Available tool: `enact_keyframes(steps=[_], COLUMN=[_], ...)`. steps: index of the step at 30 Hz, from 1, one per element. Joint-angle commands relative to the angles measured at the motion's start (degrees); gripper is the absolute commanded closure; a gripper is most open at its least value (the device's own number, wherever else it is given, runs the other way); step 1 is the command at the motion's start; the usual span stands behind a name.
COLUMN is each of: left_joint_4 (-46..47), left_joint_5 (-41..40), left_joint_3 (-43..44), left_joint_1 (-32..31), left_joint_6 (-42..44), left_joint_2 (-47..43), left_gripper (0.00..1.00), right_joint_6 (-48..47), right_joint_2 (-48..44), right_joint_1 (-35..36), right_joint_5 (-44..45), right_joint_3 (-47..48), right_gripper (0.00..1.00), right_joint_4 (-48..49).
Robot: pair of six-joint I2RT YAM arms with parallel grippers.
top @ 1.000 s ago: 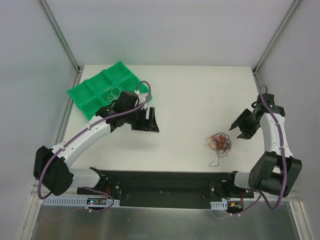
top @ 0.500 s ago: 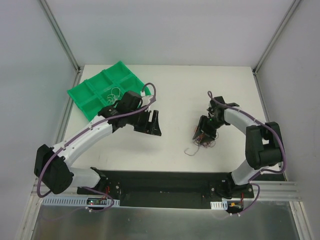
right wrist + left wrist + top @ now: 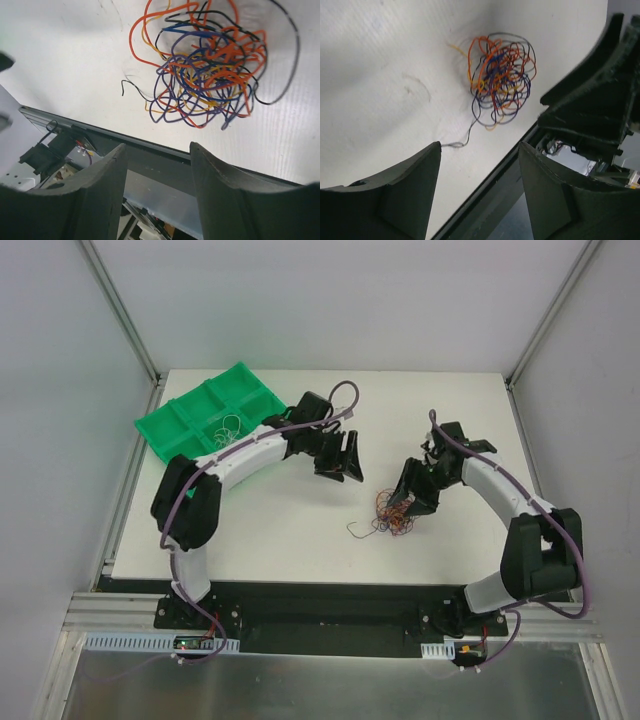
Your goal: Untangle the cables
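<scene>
Right gripper (image 3: 405, 505) hovers low, jaws apart, nothing between them, tips just beside the cables (image 3: 392, 517): one loose knot of orange, purple, black and yellow wire on the white table (image 3: 430, 400), towards its front edge. Left gripper (image 3: 340, 458) is spread wide too, empty, near the knot's left. Far left, the green tray (image 3: 160, 430) holds a pale wire loop (image 3: 228, 427).

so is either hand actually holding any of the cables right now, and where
Nothing is held. The left hand and right hand are both open and empty; the cable tangle lies loose on the table ahead of them.
</scene>
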Motion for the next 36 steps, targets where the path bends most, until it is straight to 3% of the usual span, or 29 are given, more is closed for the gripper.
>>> enact_keyframes(steps=[1, 5, 8, 16, 24, 36], left_joint_4=[4.74, 5.89, 5.63, 5.63, 5.1, 3.52], left_joint_5=[3.77, 2.02, -3.86, -10.9, -20.66, -22.25], left_joint_3=[8.94, 12.91, 12.56, 14.05, 16.07, 19.06], left_joint_1=[-1.62, -3.91, -5.05, -9.01, -12.0, -13.93], left_joint_6=[-3.34, -5.01, -5.02, -1.68, 3.5, 6.58], left_joint_2=[8.24, 14.39, 15.11, 17.3, 18.36, 21.88], left_gripper=[0.39, 0.44, 0.6, 0.59, 0.68, 0.73], right_joint_6=[-1.62, -2.76, -2.5, -2.41, -1.98, -1.45], right_joint_2=[-4.43, -4.52, -5.31, -7.25, -10.14, -11.99], right_joint_1=[-3.18, -5.21, -5.74, -5.83, -5.74, -5.74], right_joint_5=[0.92, 1.62, 2.33, 3.03, 3.38, 3.91], right_joint_3=[2.67, 3.12, 2.85, 2.5, 1.63, -0.84], right_gripper=[0.44, 0.45, 0.46, 0.48, 0.48, 0.48], right_joint_4=[-5.4, -7.43, -8.48, -10.85, -11.74, -11.21])
